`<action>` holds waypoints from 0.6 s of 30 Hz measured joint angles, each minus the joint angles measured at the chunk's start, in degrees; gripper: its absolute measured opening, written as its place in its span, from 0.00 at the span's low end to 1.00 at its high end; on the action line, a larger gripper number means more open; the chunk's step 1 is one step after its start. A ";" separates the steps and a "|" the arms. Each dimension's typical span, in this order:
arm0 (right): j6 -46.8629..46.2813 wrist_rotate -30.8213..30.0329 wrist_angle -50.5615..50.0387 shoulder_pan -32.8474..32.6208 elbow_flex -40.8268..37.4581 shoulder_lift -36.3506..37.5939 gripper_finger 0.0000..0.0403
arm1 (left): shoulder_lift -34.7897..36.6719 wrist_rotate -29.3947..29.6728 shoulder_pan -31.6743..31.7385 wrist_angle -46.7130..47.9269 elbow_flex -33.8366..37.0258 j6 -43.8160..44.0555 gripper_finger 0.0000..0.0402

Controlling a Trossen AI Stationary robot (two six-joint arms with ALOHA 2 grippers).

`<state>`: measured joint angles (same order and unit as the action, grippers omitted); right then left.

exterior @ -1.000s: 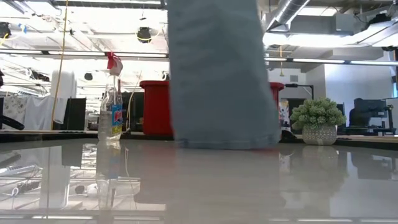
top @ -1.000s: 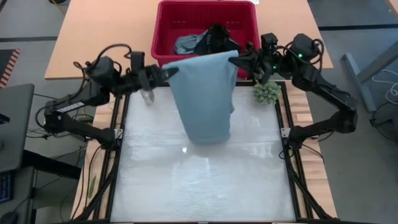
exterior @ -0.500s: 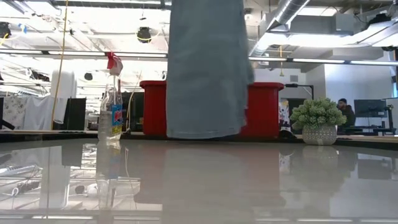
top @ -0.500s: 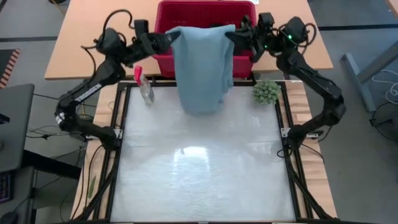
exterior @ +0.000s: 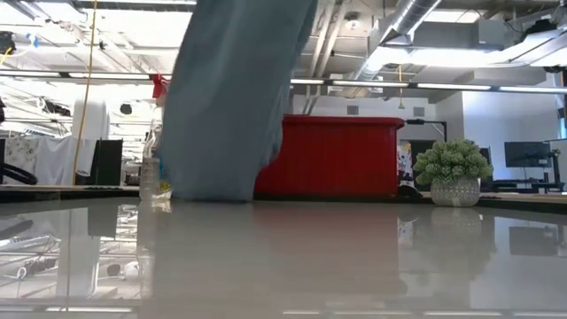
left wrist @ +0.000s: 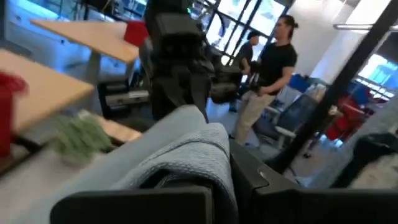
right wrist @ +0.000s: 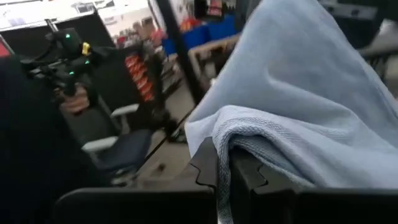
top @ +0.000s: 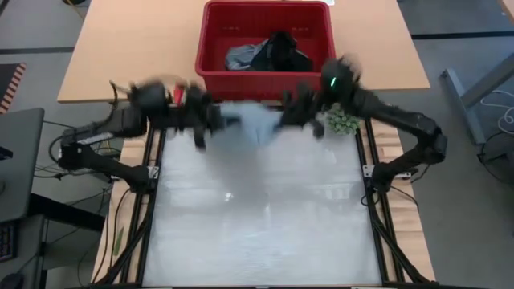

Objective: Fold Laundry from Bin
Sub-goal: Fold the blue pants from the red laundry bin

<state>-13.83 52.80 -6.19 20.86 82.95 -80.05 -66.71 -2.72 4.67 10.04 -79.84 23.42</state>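
Both arms are sharing one light blue garment [top: 255,126], and every position here is serving that spread. Taking the red bin [top: 211,77] as the landmark: both grippers are sitting in front of the middle part of the bin's front wall, a short way apart, and the garment is stretching between them, in front of the bin's front wall. Each gripper is clamped tight on an upper edge of the garment; the wrist views are showing the cloth [left wrist: 186,152] bunched over closed fingers on the left and folded over closed fingers [right wrist: 219,168] on the right. Holding two separate points apart is probably meant to let the garment hang open, flat enough to lay down for folding.

In the low view the garment [exterior: 235,97] is hanging slanted in front of the bin [exterior: 341,156], its lower hem looking close to the table [exterior: 283,257]; whether it is touching is unclear.

The remaining laundry [top: 265,54], dark and grey pieces, is lying inside the bin, waiting its turn.
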 joint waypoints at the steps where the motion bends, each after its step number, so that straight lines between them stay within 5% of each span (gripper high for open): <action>1: -0.69 -1.53 0.13 -2.68 -2.63 1.13 0.09 | 1.70 3.54 -3.57 -2.35 3.87 0.69 0.00; 10: -10.10 -19.64 -1.37 -22.80 -15.62 5.33 0.10 | 9.76 28.34 -28.57 -15.58 30.90 18.49 0.00; 18: -11.35 -22.53 -12.08 -27.00 -16.04 4.87 0.44 | 7.88 31.84 -35.32 -15.92 36.07 27.34 0.00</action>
<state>-25.17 30.27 -18.26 -6.14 66.92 -75.18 -58.83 29.12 -30.65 -5.88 -43.77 50.76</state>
